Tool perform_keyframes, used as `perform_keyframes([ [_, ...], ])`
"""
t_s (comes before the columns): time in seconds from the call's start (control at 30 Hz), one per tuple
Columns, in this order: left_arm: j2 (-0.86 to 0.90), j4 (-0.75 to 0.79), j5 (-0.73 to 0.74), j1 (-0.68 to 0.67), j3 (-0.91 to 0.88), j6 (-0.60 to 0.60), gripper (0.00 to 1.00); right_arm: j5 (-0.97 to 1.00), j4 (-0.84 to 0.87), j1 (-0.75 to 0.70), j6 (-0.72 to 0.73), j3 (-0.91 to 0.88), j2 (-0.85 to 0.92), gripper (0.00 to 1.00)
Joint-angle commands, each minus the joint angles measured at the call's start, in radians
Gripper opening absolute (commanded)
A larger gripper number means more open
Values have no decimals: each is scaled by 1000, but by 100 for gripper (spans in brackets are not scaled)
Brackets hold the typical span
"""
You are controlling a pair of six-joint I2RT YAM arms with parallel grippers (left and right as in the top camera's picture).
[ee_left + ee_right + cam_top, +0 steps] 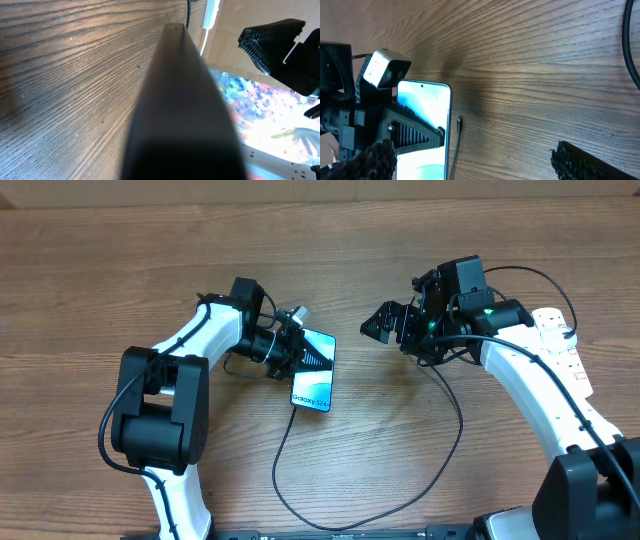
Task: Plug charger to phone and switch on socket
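**Charger (461, 420) tip lies loose beside the phone, and the free arm has to reach left for it**

So the phone (313, 373) is held up near the centre, above the table (120, 270), long axis running far to near with a slight tilt. The left gripper (290, 350) is clamped around its middle, with one ribbed finger lying across the screen in the right wrist view. The plug tip (459, 121) is on the wood just beside one long edge of the phone, roughly parallel to it and not in any port.

The right gripper (385, 325) hangs right of the phone with its jaws wide apart and nothing in them. The tip is off to its left and a bit nearer. The left arm is closer to the tip but it's busy, so I'd guess the right one does the fetching.

Texture-wise, the screen is glossy glass and the cable is thin, floppy and black, looping near and back up to the right. The tabletop is matte wood grain. The socket (555, 330) is a white plastic strip at the far right, under the right arm.
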Motion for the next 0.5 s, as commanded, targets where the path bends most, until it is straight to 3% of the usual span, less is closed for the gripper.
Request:
perform_keyframes([
  [0.0,-31,0,24,3,8,19,4,11,5,-2,-11,-4,-18,100],
  [0.17,-31,101,27,3,8,-68,4,11,5,-2,-11,-4,-18,100],
  [0.37,-31,402,-112,1,8,-454,4,11,5,-2,-11,-4,-18,100],
  [0.47,-31,446,-184,-5,8,-543,4,11,5,-2,-11,-4,-18,100],
])
